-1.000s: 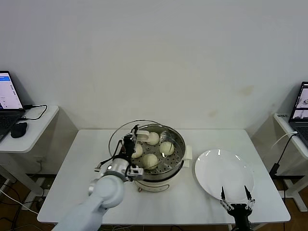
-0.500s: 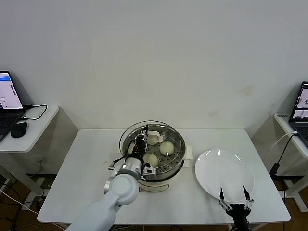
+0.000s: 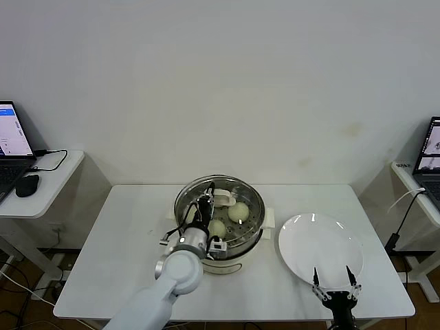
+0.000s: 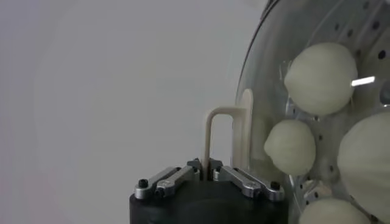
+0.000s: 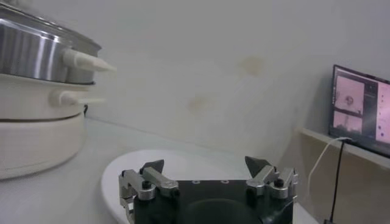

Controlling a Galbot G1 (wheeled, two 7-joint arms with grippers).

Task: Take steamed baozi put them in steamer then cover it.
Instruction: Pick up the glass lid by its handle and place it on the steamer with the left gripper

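The steel steamer (image 3: 237, 242) stands on its cream-white base at the middle of the table. Cream-white baozi lie on its perforated tray; three (image 3: 238, 211) (image 3: 216, 227) show in the head view and several (image 4: 320, 78) in the left wrist view. The clear glass cover (image 3: 206, 189) is over the whole pot, nearly lined up with its rim. My left gripper (image 3: 206, 204) is shut on the cover's cream-white bar handle (image 4: 220, 137). My right gripper (image 3: 335, 278) stands open at the table's front edge, over the near rim of the plate.
An empty white plate (image 3: 320, 249) lies to the right of the steamer. The steamer's side handles (image 5: 85, 61) point toward the right gripper. Side desks with laptops (image 3: 14, 130) stand at both sides, off the table.
My left gripper has carried the cover to the right, from left of the pot to over it. The right arm has not moved.
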